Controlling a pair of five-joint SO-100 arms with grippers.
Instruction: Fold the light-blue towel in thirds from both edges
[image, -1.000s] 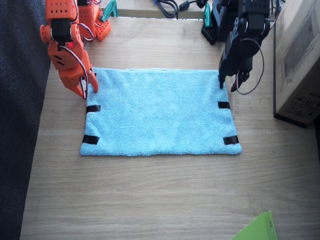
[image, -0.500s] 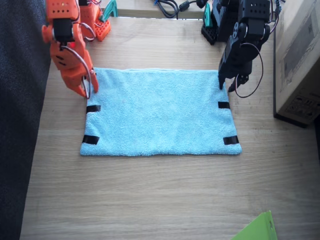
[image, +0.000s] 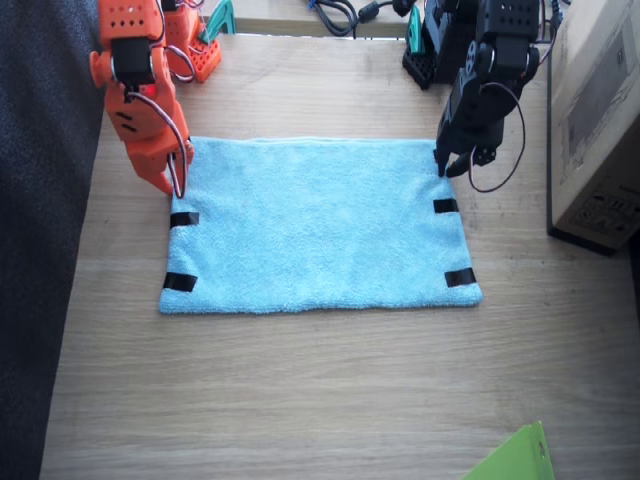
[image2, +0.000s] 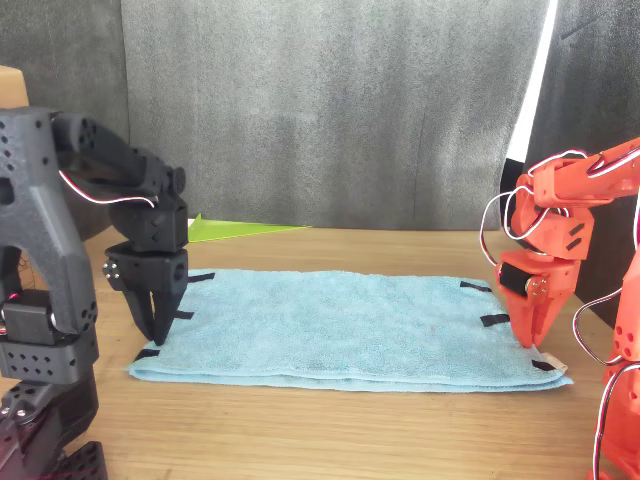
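Two grippers are working at the back corners of the rectangular fluffy light-blue terry towel (image: 320, 225), which is lying flat in the middle of the pale wooden table (image: 320, 400). Going from the left of the fixed view, we are seeing the orange right gripper (image: 176, 178) pointing down at one back corner; its jaws are drawn together on the towel's edge, right beside the small white tag (image2: 548, 357). Black tape strips (image: 184, 219) are marking both short edges. Further right, the black left gripper (image: 447, 165) is standing over the other back corner, its fingers closed on the towel's edge. A brown cardboard box (image: 597, 110) is crowding that side, while bare table is lying open nearer the camera, apart from a bright green sheet corner (image: 515, 458).
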